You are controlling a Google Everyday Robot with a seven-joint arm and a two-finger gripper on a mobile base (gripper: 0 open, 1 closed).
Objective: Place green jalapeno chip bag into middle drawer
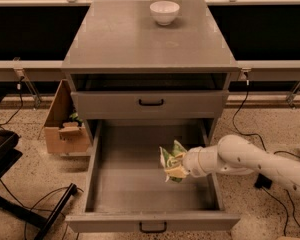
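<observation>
The grey bench (120, 39) has its middle drawer (115, 223) pulled wide open. A white arm (250, 156) reaches in sideways across the drawer's right wall. The green chip bag (170, 155) stands crumpled over the drawer's right half, clenched in the tool (177, 169). A white bowl (164, 12) sits on the bench, behind the drawer.

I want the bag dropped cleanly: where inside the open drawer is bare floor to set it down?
The open grey middle drawer is bare across its left half and along its front wall. Only the right side is crowded: the gripper holds the crinkled green chip bag there.
</observation>
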